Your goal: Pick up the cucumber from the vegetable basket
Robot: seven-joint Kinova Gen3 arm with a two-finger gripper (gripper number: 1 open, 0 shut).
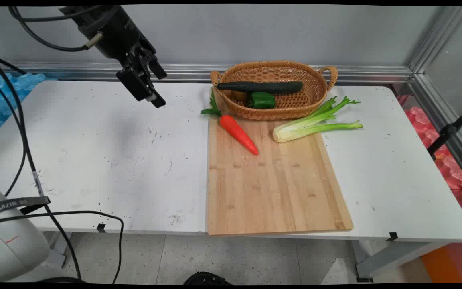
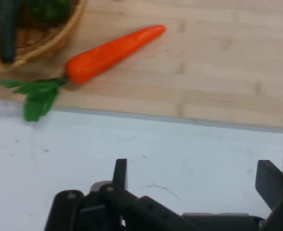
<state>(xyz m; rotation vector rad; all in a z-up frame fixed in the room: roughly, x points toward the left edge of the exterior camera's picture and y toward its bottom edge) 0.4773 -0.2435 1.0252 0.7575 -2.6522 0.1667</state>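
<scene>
Fingers [image 2: 194, 175] spread apart, empty, above bare table [image 1: 94, 152], carrot [image 1: 238, 133] well apart

We see our gripper [image 2: 194, 180] spread wide above the white table [image 2: 132, 144]. Beyond it, a carrot [image 2: 113, 52] lies near the board's [image 2: 218, 62] edge, leaves overhanging it, beside a basket [image 2: 40, 45] holding a cucumber [image 2: 6, 29].
</scene>
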